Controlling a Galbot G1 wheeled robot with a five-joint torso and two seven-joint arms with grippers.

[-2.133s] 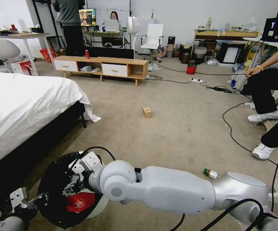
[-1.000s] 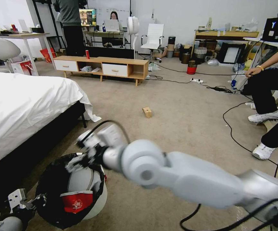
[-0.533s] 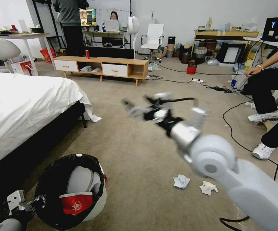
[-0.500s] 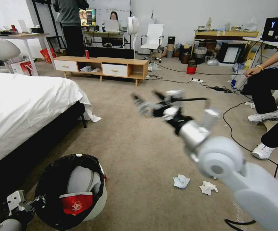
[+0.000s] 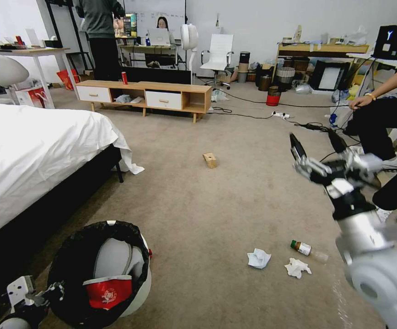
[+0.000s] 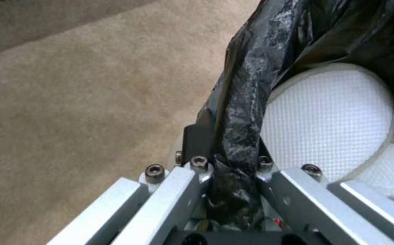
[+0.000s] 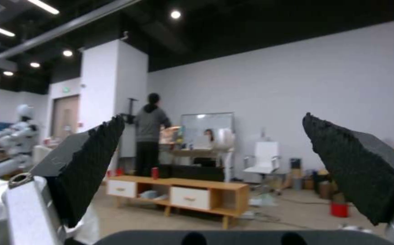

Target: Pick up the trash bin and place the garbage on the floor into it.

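The trash bin, white with a black bag, hangs at the lower left with a crumpled red-white cup and a white lid piece inside. My left gripper is shut on its bag-covered rim; the left wrist view has the fingers clamping the black bag. My right gripper is raised at the right, open and empty, and its pads stand wide apart. Garbage lies on the floor: two tissue wads, a green-capped bottle and a cardboard box.
A white bed fills the left. A low wooden console with an upright red can stands at the back, a red bin beyond. Black cables and a seated person's legs are at the right.
My right arm has lifted out of the bin and swung across to the right, its gripper open. The tissues and bottle it hid now show. The bin and left gripper stay put.
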